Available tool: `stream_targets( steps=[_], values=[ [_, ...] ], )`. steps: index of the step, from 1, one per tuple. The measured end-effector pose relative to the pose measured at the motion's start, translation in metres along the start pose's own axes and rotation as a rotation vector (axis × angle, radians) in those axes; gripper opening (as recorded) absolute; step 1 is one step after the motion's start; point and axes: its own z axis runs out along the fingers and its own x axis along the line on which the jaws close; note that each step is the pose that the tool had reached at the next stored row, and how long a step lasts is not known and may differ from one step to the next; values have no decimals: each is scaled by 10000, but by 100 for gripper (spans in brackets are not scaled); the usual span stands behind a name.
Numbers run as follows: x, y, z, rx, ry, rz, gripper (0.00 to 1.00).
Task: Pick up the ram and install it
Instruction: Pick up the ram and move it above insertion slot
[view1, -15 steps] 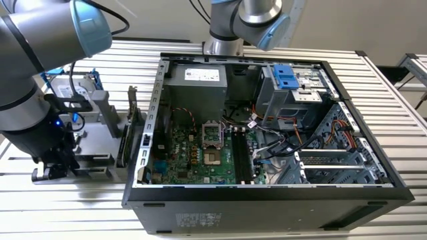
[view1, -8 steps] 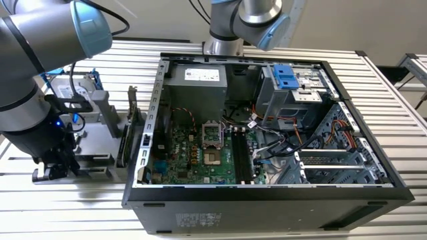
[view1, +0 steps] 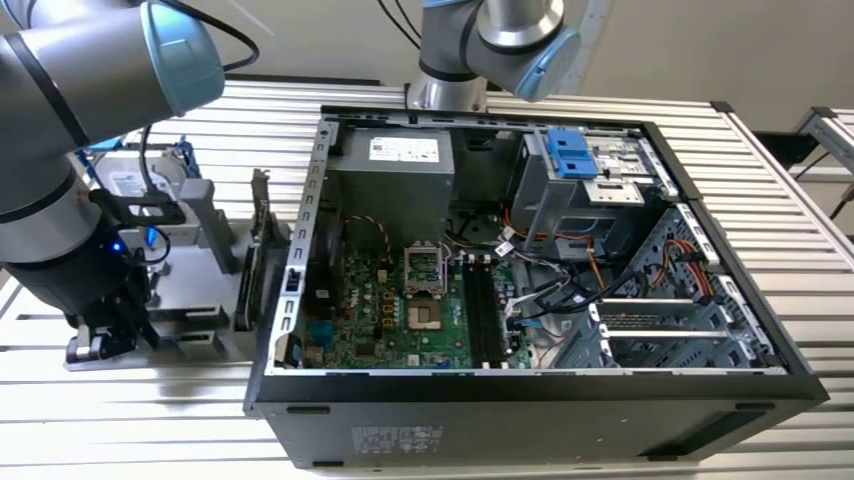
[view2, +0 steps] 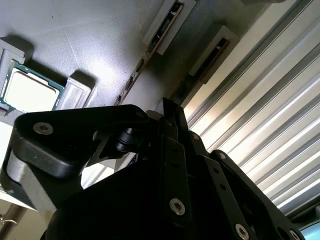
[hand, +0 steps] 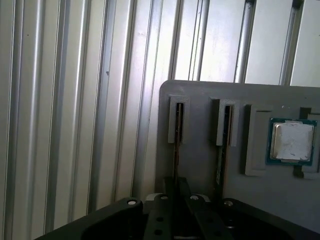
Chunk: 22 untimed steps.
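The ram (hand: 176, 157) stands on edge in a slot of the grey parts tray (hand: 200, 165), seen edge-on as a thin dark strip. My gripper (hand: 176, 186) is down over that strip, its black fingers closed together on the stick's edge. In the second wrist view the gripper (view2: 170, 107) pinches the same ram (view2: 132, 80). A second stick (hand: 220, 165) stands in the neighbouring slot. In the exterior view the gripper (view1: 114, 335) is low at the tray (view1: 200, 300), at the exterior view's left of the open computer case (view1: 534, 390).
A processor chip (hand: 291, 141) lies in a tray pocket beside the slots. An expansion card (view1: 260, 250) and a blue-framed drive (view1: 134, 185) stand on the tray. Inside the case, the green motherboard's long memory slots (view1: 481, 310) run beside the processor socket (view1: 420, 265). A second arm (view1: 494, 40) stands behind the case.
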Motion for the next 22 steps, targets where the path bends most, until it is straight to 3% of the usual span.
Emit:
stream_targets(
  steps=[13,22],
  values=[
    [0,0,-18,0,0,0,0],
    [3,-1,-90,0,0,0,0]
  ],
)
